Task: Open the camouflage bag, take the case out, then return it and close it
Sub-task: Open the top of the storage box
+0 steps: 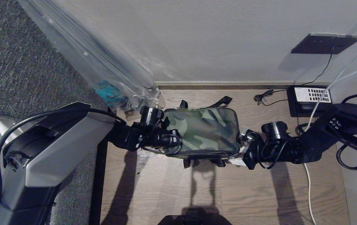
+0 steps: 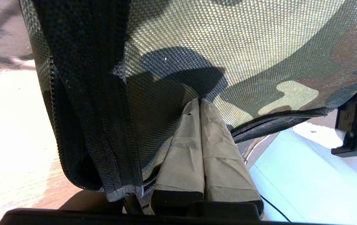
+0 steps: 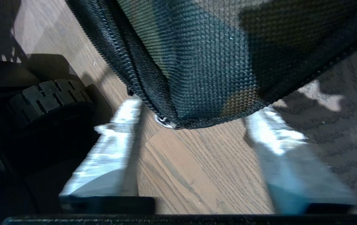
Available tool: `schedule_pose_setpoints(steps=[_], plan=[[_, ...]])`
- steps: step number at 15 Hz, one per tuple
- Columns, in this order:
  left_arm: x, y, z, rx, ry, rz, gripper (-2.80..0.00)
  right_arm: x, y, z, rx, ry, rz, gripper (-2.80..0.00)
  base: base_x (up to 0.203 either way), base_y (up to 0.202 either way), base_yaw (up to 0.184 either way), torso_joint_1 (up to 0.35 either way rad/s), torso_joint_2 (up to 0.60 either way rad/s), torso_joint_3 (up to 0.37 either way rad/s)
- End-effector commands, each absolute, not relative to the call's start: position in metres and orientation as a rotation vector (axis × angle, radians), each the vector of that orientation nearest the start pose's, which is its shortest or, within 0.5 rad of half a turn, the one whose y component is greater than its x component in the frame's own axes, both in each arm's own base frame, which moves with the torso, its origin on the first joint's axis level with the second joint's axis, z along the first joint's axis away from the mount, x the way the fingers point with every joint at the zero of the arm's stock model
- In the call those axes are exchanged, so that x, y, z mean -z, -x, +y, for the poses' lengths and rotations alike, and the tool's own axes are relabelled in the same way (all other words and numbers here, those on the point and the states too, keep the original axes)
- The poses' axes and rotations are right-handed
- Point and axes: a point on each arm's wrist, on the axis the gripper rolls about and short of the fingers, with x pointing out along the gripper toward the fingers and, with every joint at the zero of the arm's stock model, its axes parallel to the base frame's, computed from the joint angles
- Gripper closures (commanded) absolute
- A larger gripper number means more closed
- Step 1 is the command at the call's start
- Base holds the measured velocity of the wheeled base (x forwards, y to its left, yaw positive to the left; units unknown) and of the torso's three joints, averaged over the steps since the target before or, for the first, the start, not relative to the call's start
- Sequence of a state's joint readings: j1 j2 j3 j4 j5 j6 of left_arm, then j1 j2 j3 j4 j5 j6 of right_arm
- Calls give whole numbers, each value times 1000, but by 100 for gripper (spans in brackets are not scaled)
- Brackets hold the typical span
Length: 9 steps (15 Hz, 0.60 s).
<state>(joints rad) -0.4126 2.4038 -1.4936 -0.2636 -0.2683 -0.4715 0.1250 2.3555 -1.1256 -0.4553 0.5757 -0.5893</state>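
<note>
Lying on the wooden floor (image 1: 166,193) near the wall: bag (image 1: 203,131), soft woven fabric, light, floppy. Left pincer (image 2: 201,103) clenched on its fabric; right pincer (image 3: 194,156) released astride the zip-pull corner, best grasped there.

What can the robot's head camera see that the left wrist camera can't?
Only the head view shows the whole camouflage bag on the wooden floor, the clear plastic sheeting and both arms. Only the left wrist view shows the left gripper with its fingers shut, pinching the bag's fabric. Both show the camouflage bag.
</note>
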Motion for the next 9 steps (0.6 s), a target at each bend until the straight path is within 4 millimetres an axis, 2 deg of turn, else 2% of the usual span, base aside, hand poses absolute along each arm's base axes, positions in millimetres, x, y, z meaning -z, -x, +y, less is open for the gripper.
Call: schedule_pose_setpoints(steps=[1, 9], plan=[[-49, -429, -195, 491, 392, 796, 0, 0, -409, 64, -868, 362, 544, 0, 0, 0, 0, 0, 0, 0], [-50, -428, -198, 497, 392, 793, 0, -5, -409, 61, -856, 337, 548, 0, 0, 0, 0, 0, 0, 0]])
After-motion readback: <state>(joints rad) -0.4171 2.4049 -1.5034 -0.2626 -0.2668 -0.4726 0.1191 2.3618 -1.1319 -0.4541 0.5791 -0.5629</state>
